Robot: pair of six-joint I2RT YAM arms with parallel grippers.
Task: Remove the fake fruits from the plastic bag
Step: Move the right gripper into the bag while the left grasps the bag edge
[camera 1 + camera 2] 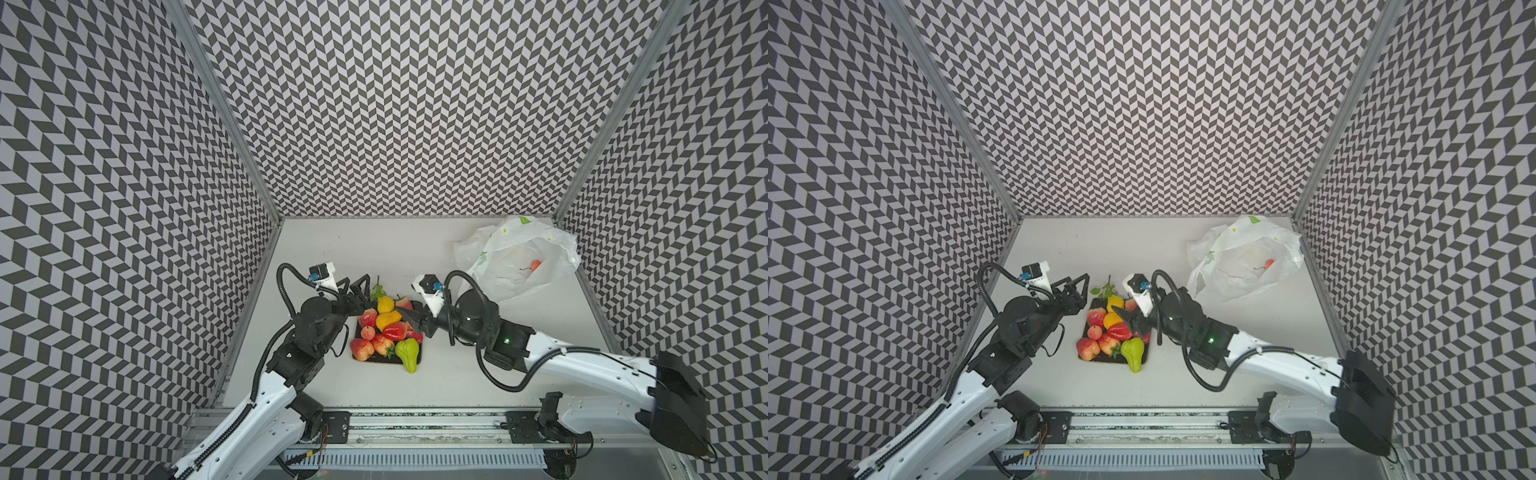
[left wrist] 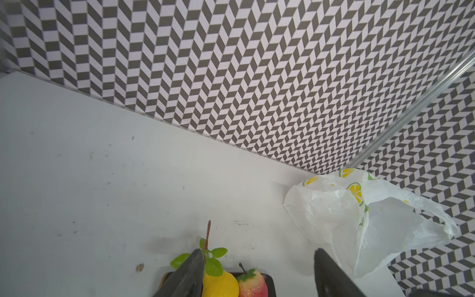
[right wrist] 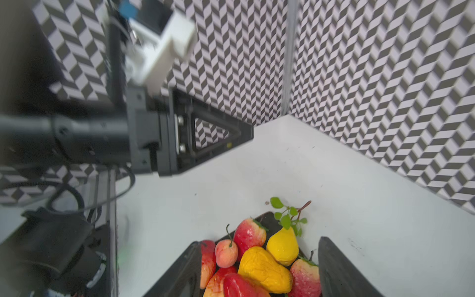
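Fake fruits (image 1: 386,332) piled on dark plate (image 1: 380,360); one small red fruit (image 1: 536,264) remains in far-right plastic bag (image 1: 505,249); left gripper (image 1: 358,282) and right gripper (image 1: 413,323) parted, empty.

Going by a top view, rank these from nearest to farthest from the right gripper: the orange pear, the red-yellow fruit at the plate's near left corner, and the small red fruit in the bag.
1. orange pear: on the dark plate, just under the open right gripper.
2. red-yellow fruit: at the plate's near left corner, across the pile.
3. small red fruit: inside the plastic bag, in the far right corner.
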